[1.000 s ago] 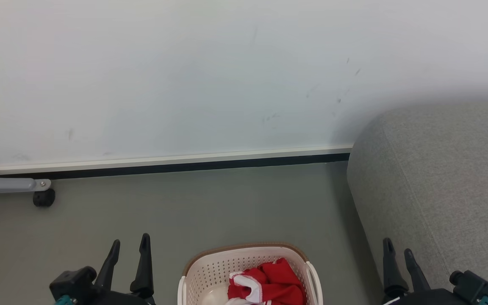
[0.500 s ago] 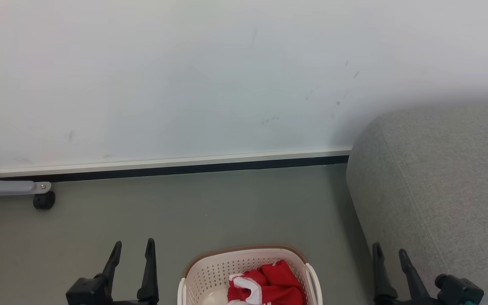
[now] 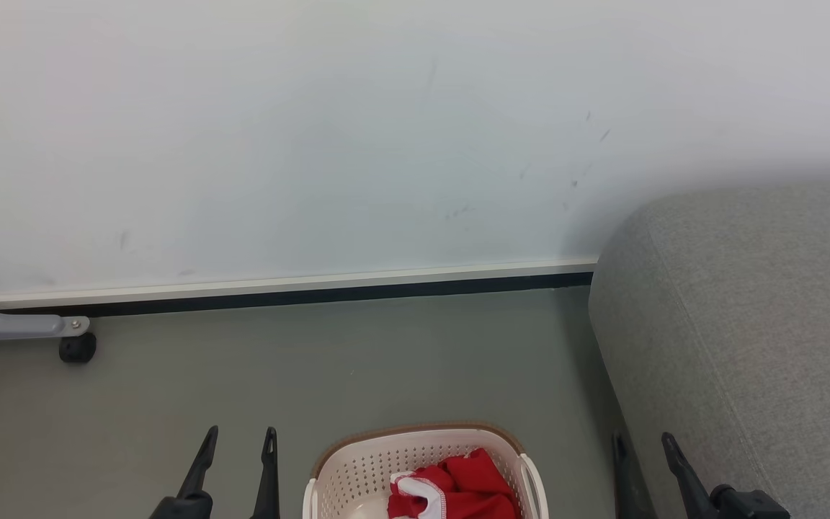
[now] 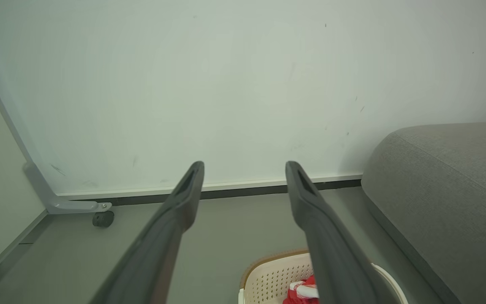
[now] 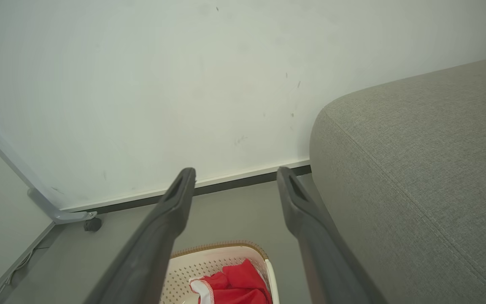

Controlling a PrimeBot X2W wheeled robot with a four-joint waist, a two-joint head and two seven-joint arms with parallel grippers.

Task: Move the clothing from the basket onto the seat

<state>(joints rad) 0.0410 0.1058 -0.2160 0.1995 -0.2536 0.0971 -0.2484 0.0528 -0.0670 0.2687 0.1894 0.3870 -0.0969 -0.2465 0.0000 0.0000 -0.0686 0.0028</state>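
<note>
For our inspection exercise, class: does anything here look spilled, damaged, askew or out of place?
Nothing serious. The basket stands upright on the floor beside the seat, with the clothing crumpled inside, none over the visible rim. The only blemish: small dark scuff marks on the wall.

Before me, scuffed white wall (image 3: 314,130), dark baseboard (image 3: 328,294), grey floor (image 3: 386,367), castered leg (image 3: 11,326) at floor's left edge.

Red, white-trimmed clothing (image 3: 458,486); cream perforated basket (image 3: 357,468), brown rim; grey seat (image 3: 746,324).
</note>
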